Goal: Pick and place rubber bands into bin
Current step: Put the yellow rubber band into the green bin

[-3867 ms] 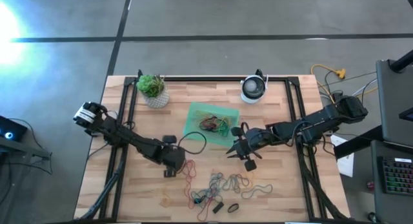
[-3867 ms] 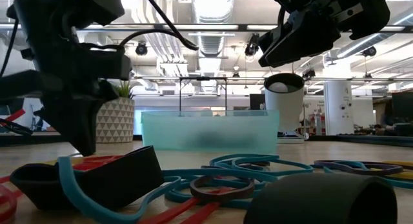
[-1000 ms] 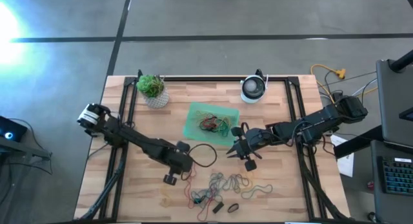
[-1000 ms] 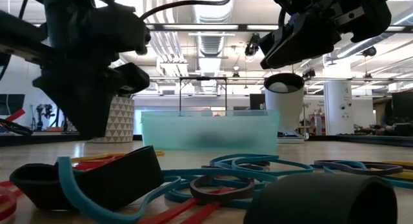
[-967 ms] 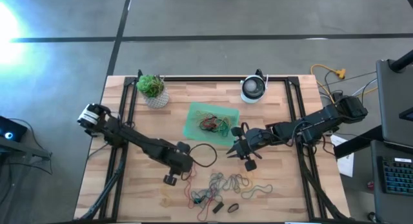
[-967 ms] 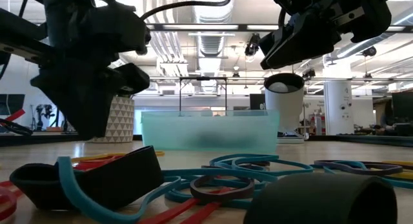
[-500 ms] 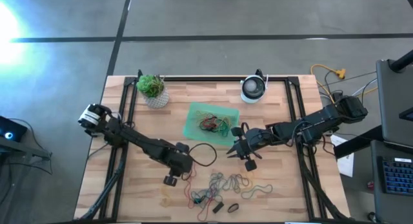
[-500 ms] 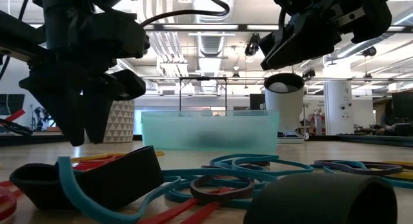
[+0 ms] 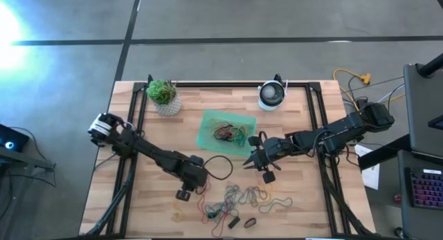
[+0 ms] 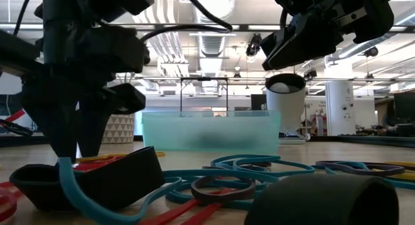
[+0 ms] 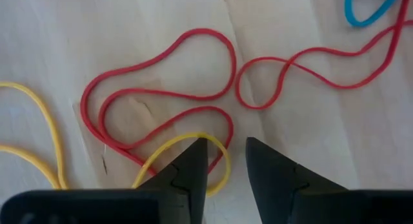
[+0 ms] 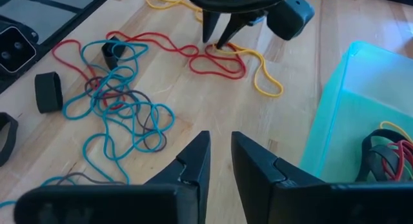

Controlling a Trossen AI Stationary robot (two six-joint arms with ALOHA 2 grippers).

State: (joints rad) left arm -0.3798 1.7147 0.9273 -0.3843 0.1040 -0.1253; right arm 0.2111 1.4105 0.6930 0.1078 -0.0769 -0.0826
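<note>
High view: bin (image 9: 208, 138) seen mid-desk, rubber bands (image 9: 239, 198) strewn toward front edge; plant pot (image 9: 165, 98) at back left. Left wrist view: left gripper (image 11: 226, 161) parted over red and yellow loops. Right wrist view: right gripper (image 12: 221, 156) narrowly parted, empty, beside bin.

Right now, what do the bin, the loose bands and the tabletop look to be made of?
Bin: translucent green plastic, probably; light passes through its walls.
Rubber bands: matte rubber, seemingly; thin loops lying in limp curves.
Tabletop: pale wood, likely butcher-block; plank seams and grain show.
</note>
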